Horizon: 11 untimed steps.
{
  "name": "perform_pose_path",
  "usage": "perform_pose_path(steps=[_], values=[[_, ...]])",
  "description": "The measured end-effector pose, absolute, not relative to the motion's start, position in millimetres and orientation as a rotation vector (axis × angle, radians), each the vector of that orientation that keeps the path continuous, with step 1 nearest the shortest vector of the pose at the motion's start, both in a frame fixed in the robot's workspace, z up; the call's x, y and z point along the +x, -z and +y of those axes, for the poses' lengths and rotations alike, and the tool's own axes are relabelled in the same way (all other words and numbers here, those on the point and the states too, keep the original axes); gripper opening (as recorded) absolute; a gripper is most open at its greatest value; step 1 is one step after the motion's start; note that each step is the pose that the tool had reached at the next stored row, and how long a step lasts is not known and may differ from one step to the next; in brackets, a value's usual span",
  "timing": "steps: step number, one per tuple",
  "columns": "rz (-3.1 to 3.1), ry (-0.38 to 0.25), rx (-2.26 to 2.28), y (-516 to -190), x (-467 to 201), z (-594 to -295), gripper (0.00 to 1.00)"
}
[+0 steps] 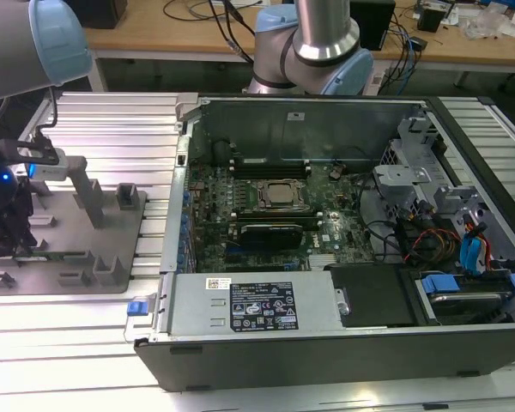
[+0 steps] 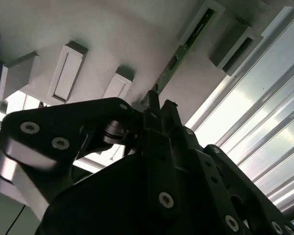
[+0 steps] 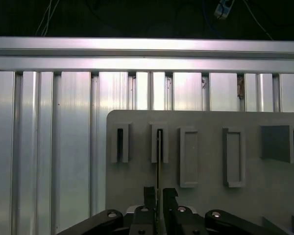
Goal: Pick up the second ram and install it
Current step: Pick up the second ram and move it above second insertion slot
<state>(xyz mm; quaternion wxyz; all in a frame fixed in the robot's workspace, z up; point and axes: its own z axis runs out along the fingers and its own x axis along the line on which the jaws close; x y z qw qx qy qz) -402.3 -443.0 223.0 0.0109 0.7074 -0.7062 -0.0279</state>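
Hand at second ram in grey fixture, green face in second wrist view.

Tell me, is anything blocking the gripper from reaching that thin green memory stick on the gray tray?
Nothing visible does. In the first wrist view the gripper sits right at the near end of the second ram, which stands on edge on the gray tray, and no other part lies between them.
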Motion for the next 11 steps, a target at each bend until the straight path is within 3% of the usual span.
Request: perform_pose_path(steps=[1, 2, 11], values=[[-2.203, 0.087, 2.207, -223, -402, -443, 0.21], [-2.203, 0.087, 2.207, -223, -402, -443, 0.28], [-2.188, 0.058, 2.248, -211, -412, -442, 0.28]])
